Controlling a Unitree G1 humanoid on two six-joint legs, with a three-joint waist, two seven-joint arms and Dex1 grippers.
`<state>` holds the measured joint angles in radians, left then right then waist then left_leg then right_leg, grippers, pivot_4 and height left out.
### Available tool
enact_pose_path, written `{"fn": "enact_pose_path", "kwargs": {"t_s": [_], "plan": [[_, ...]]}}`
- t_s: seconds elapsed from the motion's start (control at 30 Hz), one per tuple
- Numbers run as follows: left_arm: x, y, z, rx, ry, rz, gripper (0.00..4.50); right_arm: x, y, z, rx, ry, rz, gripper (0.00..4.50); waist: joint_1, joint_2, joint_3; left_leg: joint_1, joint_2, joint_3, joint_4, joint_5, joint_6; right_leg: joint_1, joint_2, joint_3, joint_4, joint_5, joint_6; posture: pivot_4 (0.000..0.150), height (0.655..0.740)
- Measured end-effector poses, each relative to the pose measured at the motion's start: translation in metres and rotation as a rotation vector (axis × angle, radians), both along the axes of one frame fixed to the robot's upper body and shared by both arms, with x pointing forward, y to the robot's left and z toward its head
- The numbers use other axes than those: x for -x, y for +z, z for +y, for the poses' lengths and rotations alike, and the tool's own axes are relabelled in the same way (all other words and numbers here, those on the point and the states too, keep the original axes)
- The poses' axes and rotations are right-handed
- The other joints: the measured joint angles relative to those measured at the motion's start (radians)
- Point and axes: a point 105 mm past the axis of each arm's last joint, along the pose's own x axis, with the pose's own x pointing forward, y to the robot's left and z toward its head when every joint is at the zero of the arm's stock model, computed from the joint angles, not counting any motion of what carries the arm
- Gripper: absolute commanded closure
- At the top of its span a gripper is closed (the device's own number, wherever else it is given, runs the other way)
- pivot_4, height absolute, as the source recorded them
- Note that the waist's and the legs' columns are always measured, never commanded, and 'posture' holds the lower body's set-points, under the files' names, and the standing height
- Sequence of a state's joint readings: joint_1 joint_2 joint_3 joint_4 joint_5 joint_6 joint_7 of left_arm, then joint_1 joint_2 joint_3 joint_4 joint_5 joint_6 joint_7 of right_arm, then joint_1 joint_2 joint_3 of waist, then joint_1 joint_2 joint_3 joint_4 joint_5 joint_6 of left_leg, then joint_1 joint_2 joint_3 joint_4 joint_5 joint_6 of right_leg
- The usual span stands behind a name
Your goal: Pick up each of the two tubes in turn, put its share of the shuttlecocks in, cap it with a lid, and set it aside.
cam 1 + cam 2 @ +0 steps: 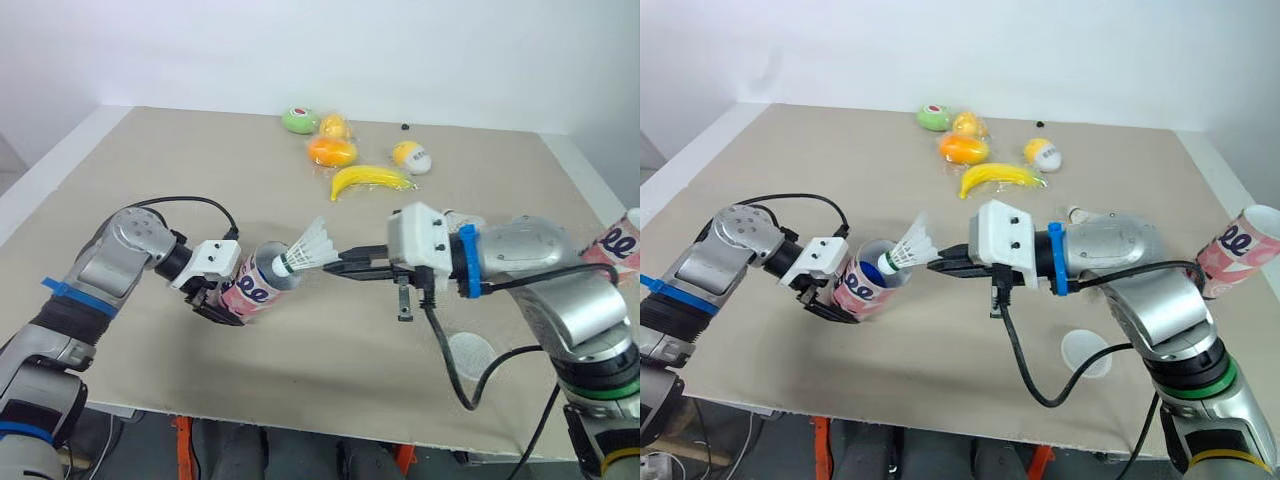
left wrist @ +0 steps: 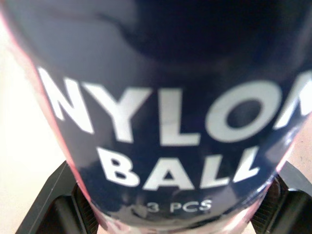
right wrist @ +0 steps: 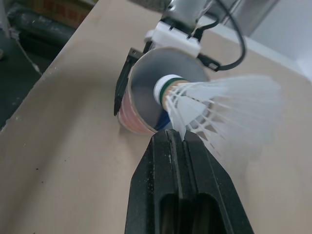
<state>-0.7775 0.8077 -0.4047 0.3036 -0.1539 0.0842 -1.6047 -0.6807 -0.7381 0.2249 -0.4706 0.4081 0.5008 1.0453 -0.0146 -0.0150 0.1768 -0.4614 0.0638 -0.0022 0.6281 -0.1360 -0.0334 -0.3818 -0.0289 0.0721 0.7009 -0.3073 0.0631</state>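
My left gripper is shut on a pink tube, holding it tilted above the table with its open mouth toward the right. The tube's dark label sits between the black fingers. My right gripper is shut on the feather skirt of a white shuttlecock. The shuttlecock's cork tip is at the tube's mouth, and something blue shows inside the tube. A second pink tube stands at the table's right edge. A clear round lid lies near the front edge.
Toy fruit lies at the back of the table: a banana, an orange piece, a green one and a yellow-white one. Cables hang from both wrists. The table's front edge is close below the arms.
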Motion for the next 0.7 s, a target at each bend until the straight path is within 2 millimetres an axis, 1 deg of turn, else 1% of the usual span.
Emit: {"fn": "enact_pose_path", "kwargs": {"t_s": [0.1,0.13,0.17,0.2,0.23,0.27,0.3,0.37,0.43,0.5,0.57,0.6,0.63,0.67,0.7], "plan": [[0.000,0.000,-0.003,0.001,-0.009,0.001,1.13,-0.003,0.003,0.013,-0.005,0.037,-0.004,4.43,0.001,0.000,0.000,0.000,0.000,-0.001,0.000,0.000,0.000,0.000,0.000,-0.001,0.000,0.000,-0.001,0.150,0.6946],[0.000,0.000,-0.003,0.001,-0.011,0.000,1.13,-0.003,0.003,0.015,-0.006,0.048,-0.001,3.99,0.004,0.000,0.000,0.000,0.000,-0.001,0.000,0.000,0.000,0.000,0.000,-0.001,0.000,0.000,-0.001,0.150,0.6946],[-0.001,0.000,-0.003,0.001,-0.010,0.001,1.13,-0.002,0.003,0.016,-0.006,0.055,0.005,3.85,0.005,0.000,0.000,0.000,0.000,-0.001,0.000,0.000,0.000,0.000,0.000,-0.001,0.000,0.000,-0.001,0.150,0.6946],[-0.001,0.000,-0.004,0.002,-0.011,0.001,1.13,0.001,0.003,0.017,-0.017,0.082,0.037,3.60,0.007,0.000,0.000,-0.001,0.000,-0.001,0.000,0.000,0.000,0.000,0.000,-0.001,0.000,0.000,-0.001,0.150,0.6946],[-0.001,0.000,-0.004,0.001,-0.012,0.001,1.13,0.004,0.003,0.019,-0.025,0.109,0.058,3.05,0.009,0.000,0.000,-0.001,0.000,-0.001,0.000,0.000,0.000,0.000,0.000,-0.001,0.000,0.000,-0.001,0.150,0.6946],[-0.002,0.000,-0.005,0.002,-0.013,0.000,1.13,0.009,0.005,0.019,-0.038,0.143,0.083,2.68,0.014,0.000,0.000,-0.001,0.000,-0.001,0.000,0.000,0.000,0.000,0.000,-0.001,0.000,0.000,-0.001,0.150,0.6946],[-0.002,0.000,-0.006,0.003,-0.014,0.000,1.13,0.011,0.008,0.019,-0.050,0.152,0.091,2.68,0.016,0.000,0.000,-0.001,0.000,-0.001,0.000,0.000,0.000,0.000,0.000,-0.001,0.000,0.000,-0.001,0.150,0.6946],[-0.002,0.000,-0.009,0.011,-0.018,-0.002,1.13,0.015,0.021,0.013,-0.105,0.159,0.095,2.68,0.023,0.000,0.000,-0.001,0.000,-0.001,0.000,0.000,0.000,0.000,0.000,-0.001,0.000,0.000,-0.001,0.150,0.6946],[-0.002,0.000,-0.009,0.013,-0.019,-0.001,1.13,0.018,0.026,0.006,-0.126,0.139,0.094,2.68,0.024,0.000,0.000,-0.001,-0.001,-0.001,0.000,0.000,0.000,0.000,-0.001,-0.001,-0.001,0.000,-0.001,0.150,0.6946],[-0.002,0.000,-0.010,0.014,-0.019,-0.003,1.13,0.015,0.019,-0.012,-0.144,0.046,0.121,2.68,0.028,-0.001,-0.001,-0.001,-0.001,-0.001,0.000,0.000,0.000,0.001,-0.002,-0.002,-0.002,0.000,-0.001,0.150,0.6946],[-0.002,0.000,-0.011,0.016,-0.020,-0.003,1.13,0.006,0.007,-0.041,-0.166,-0.115,0.167,2.68,0.030,-0.001,-0.001,-0.001,-0.003,-0.001,0.000,-0.001,0.001,0.002,-0.003,-0.002,-0.002,0.000,0.000,0.150,0.6946],[-0.002,0.000,-0.010,0.016,-0.019,-0.002,1.13,0.003,0.004,-0.049,-0.169,-0.158,0.175,2.68,0.029,-0.001,-0.001,-0.001,-0.003,-0.001,0.000,-0.001,0.001,0.002,-0.004,-0.002,-0.002,-0.001,0.000,0.150,0.6946],[-0.002,0.000,-0.012,0.016,-0.024,-0.003,1.13,0.001,-0.001,-0.069,-0.181,-0.254,0.179,2.68,0.028,0.000,-0.001,-0.001,-0.003,0.000,-0.001,-0.001,0.002,0.001,-0.004,-0.001,-0.002,0.000,0.000,0.150,0.6946],[-0.001,-0.001,-0.013,0.020,-0.027,-0.005,1.13,0.002,-0.010,-0.089,-0.190,-0.347,0.203,2.68,0.033,0.000,-0.002,-0.001,-0.005,-0.002,-0.001,-0.001,0.002,0.003,-0.005,-0.003,-0.002,-0.002,0.001,0.150,0.6946],[-0.001,-0.002,-0.012,0.023,-0.023,-0.001,1.13,0.002,-0.018,-0.104,-0.195,-0.421,0.228,2.68,0.036,-0.001,-0.003,0.000,-0.006,-0.003,0.000,-0.003,0.004,0.006,-0.005,-0.004,-0.002,-0.004,0.001,0.150,0.6946]]}}
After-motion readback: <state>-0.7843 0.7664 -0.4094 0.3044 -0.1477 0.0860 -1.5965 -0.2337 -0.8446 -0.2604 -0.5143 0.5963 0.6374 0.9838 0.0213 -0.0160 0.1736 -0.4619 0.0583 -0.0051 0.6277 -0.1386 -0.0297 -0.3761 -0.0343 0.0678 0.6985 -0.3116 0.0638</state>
